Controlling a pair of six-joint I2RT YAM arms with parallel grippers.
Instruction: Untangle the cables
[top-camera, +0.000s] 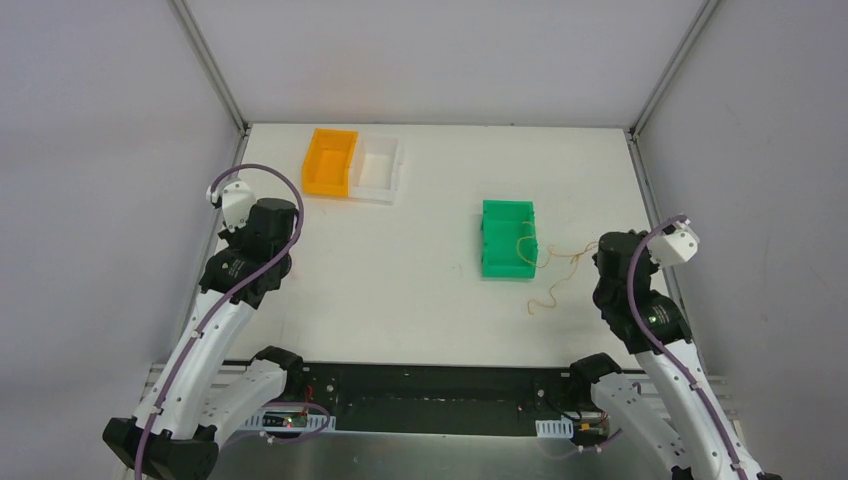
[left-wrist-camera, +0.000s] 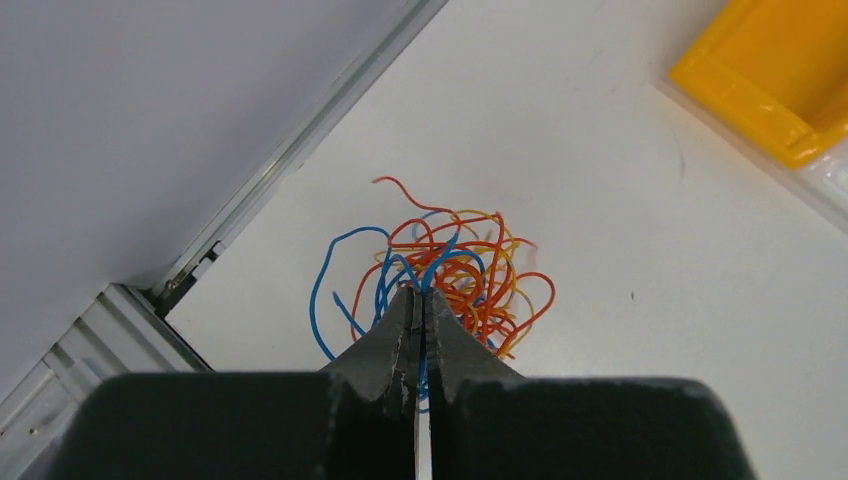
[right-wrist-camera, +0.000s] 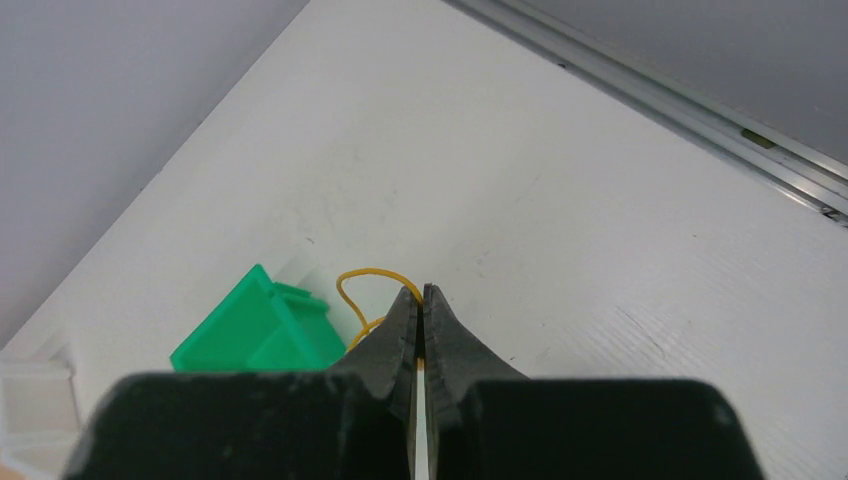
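Note:
The cables (left-wrist-camera: 455, 270) hang in a curly tangle of blue, orange-red and yellow strands above the white table near its left rail. My left gripper (left-wrist-camera: 421, 292) is at the near edge of the tangle, shut on a blue strand that runs between its fingers. In the top view the left arm hides this tangle. One yellow cable (top-camera: 553, 288) trails from the green bin (top-camera: 507, 238) across the table to the right. My right gripper (right-wrist-camera: 421, 290) is shut on that yellow cable (right-wrist-camera: 362, 280), which loops up from beside the green bin (right-wrist-camera: 265, 325).
An orange bin (top-camera: 330, 162) and a white bin (top-camera: 378, 168) stand side by side at the back left. The orange bin (left-wrist-camera: 770, 80) lies up and right of the tangle. Metal rails (top-camera: 215, 80) and grey walls border the table.

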